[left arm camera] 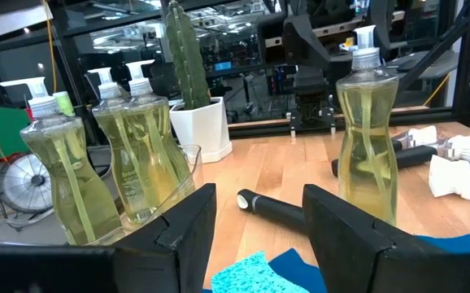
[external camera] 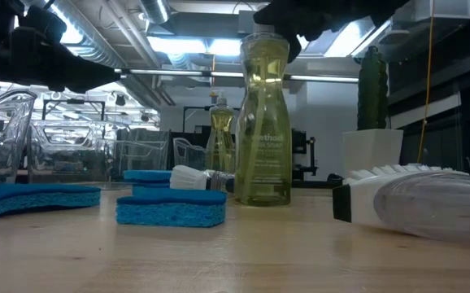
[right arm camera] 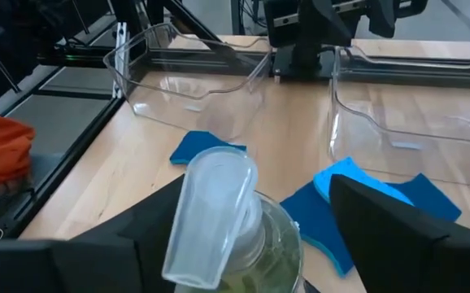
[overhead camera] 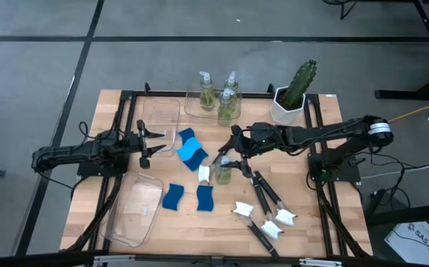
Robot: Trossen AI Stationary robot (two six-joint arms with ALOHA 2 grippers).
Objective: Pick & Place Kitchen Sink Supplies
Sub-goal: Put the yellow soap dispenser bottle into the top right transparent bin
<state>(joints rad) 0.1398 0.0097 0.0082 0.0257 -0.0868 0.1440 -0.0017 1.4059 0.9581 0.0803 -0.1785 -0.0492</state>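
Right wrist view: soap bottle [right arm camera: 223, 236], mid-desk, upright, its pump head between the right gripper [right arm camera: 251, 224]'s open jaws, not yet gripped. Likely liquid-heavy, slick, rigid plastic; best held at the narrow neck. Left gripper [overhead camera: 146, 141]: open, idle, near the left edge.

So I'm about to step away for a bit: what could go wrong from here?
The right gripper straddles the pump top of a tall soap bottle standing free on the table; an off-centre close could tip it onto the sponges or brushes beside it. The left gripper hangs open near the same sponges, so the arms could crowd each other.
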